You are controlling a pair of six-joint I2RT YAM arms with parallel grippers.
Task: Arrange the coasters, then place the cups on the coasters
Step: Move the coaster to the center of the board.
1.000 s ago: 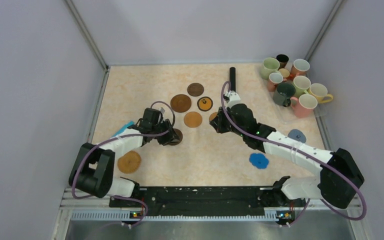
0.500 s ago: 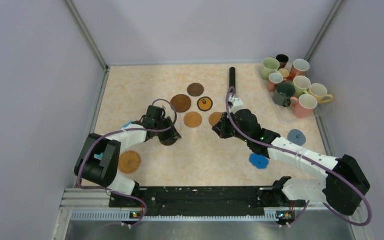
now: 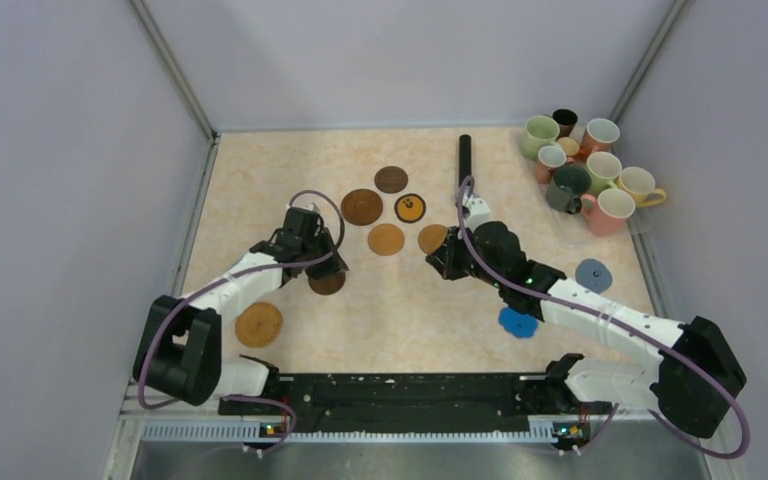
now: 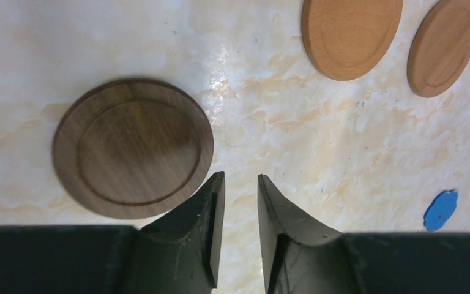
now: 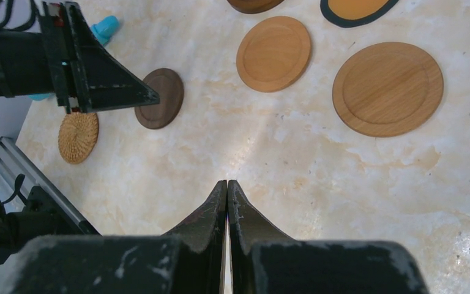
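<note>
My left gripper (image 4: pixel 240 211) hangs low over the table (image 4: pixel 355 141) with its jaws a little apart and nothing between them; the marbled top shows through the gap. Just left of my left-hand finger lies the dark brown coaster (image 4: pixel 133 147), flat on the table. That fingertip overlaps the coaster's rim in my wrist view, though I cannot tell whether it actually touches. My right gripper (image 5: pixel 227 199) is closed tight, finger against finger, holding nothing, and points down at bare table near the middle. Ahead of it lies a tan coaster (image 5: pixel 388 89), with a second tan coaster (image 5: pixel 274 53) beside it. Beyond those sit the black-and-orange coaster (image 3: pixel 410 207), a large brown coaster (image 3: pixel 361 206) and a small dark coaster (image 3: pixel 391 179), each apart from its neighbours. A woven coaster (image 3: pixel 259 324) lies on the near left, well apart from that group. The blue flower-shaped coaster (image 3: pixel 518 321) and the grey-blue coaster (image 3: pixel 593 272) lie on the right, one on either side of my right forearm. The cups (image 3: pixel 570 185) stand bunched together in the far right corner, none of them on a coaster. A black cylinder (image 3: pixel 465 158) lies near the far edge, between the coasters and the cups.
</note>
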